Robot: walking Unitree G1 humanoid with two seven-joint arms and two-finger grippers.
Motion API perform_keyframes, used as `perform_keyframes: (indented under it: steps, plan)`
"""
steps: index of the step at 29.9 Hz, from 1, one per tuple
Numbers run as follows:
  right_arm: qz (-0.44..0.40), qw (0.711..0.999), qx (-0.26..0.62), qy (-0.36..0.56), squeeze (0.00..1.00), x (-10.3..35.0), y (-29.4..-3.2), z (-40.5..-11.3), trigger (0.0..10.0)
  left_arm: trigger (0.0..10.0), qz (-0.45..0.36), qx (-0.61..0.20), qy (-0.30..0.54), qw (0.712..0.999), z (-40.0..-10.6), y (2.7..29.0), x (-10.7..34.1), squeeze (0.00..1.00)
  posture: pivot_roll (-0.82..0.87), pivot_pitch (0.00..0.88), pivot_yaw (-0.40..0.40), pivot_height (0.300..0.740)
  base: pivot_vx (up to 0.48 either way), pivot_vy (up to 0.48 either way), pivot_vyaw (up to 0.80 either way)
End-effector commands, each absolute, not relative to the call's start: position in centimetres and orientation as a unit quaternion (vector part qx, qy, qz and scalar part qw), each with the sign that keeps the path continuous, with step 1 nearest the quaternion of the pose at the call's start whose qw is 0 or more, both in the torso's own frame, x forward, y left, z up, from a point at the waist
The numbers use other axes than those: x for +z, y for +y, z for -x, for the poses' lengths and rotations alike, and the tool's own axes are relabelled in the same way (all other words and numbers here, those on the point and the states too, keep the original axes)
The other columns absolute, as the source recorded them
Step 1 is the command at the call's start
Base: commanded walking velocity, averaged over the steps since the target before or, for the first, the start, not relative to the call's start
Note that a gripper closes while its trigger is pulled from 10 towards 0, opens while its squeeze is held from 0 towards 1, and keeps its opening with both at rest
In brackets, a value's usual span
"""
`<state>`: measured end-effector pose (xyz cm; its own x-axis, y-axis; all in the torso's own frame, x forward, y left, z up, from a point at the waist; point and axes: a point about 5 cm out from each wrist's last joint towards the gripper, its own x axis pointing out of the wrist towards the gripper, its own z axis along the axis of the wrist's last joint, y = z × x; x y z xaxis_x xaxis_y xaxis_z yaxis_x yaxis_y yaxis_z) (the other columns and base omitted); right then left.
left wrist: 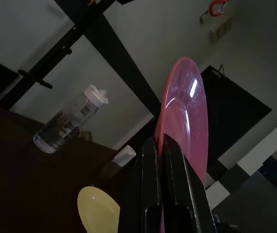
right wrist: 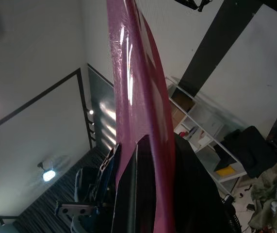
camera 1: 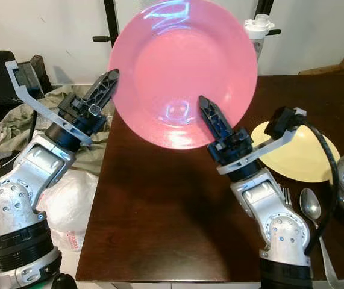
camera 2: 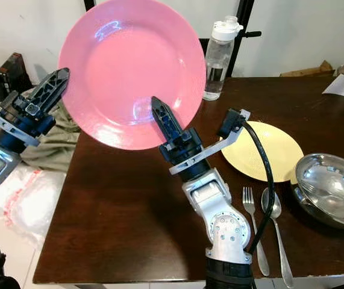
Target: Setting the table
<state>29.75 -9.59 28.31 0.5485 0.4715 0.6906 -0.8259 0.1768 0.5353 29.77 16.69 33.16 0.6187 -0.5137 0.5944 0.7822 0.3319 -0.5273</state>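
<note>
No text reads clearly (bag (camera 1: 69, 211) print too blurred).

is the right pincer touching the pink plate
Touching: the right wrist view shows the right pincer clamped on the pink plate rim, one finger on each face.

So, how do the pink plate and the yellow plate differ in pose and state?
The pink plate is held up in the air, tilted, while the yellow plate lies flat on the dark table. The left gripper and the right gripper clamp the pink plate by its rim on two sides; nothing touches the yellow plate. The pink plate looks larger here, though it is nearer the camera. Both are round and bare.
</note>
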Motion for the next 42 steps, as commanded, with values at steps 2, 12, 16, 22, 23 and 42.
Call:
perform_keyframes:
  steps: [2, 12, 16, 22, 23, 42]
  plan:
    - [-0.476, 0.730, 0.448, -0.200, 0.00, 28.5, -9.5, -29.3, 0.0, 10.0, 0.405, -0.397, -0.159, 0.808, -29.7, 16.9, 32.7, 0.00, 0.06, 0.132, 0.129, 0.740, 0.000, 0.000, 0.00]
    - [-0.476, 0.739, 0.425, -0.217, 0.00, 28.4, -10.1, -29.5, 0.0, 10.0, 0.380, -0.351, -0.133, 0.845, -30.4, 16.0, 31.6, 0.55, 0.06, 0.133, 0.130, 0.740, 0.000, 0.000, 0.00]
    - [-0.477, 0.738, 0.424, -0.218, 0.00, 28.4, -10.2, -29.4, 0.0, 10.0, 0.389, -0.354, -0.138, 0.839, -30.5, 15.7, 31.9, 1.00, 0.06, 0.134, 0.130, 0.740, 0.000, 0.000, 0.00]
    - [-0.477, 0.739, 0.421, -0.218, 0.00, 28.2, -10.3, -29.4, 0.0, 10.0, 0.390, -0.362, -0.137, 0.836, -30.0, 16.0, 32.0, 1.00, 0.06, 0.136, 0.133, 0.740, 0.000, 0.000, 0.00]
    - [-0.477, 0.741, 0.419, -0.218, 0.00, 28.2, -10.4, -29.4, 0.0, 10.0, 0.394, -0.371, -0.142, 0.829, -29.7, 16.2, 32.1, 1.00, 0.06, 0.136, 0.133, 0.740, 0.000, 0.000, 0.00]
    - [-0.385, 0.872, 0.247, -0.172, 0.00, 23.8, -13.7, -30.3, 10.0, 10.0, 0.245, -0.259, -0.038, 0.933, -28.3, 18.8, 25.6, 0.00, 0.09, 0.139, 0.123, 0.740, 0.000, 0.000, 0.00]
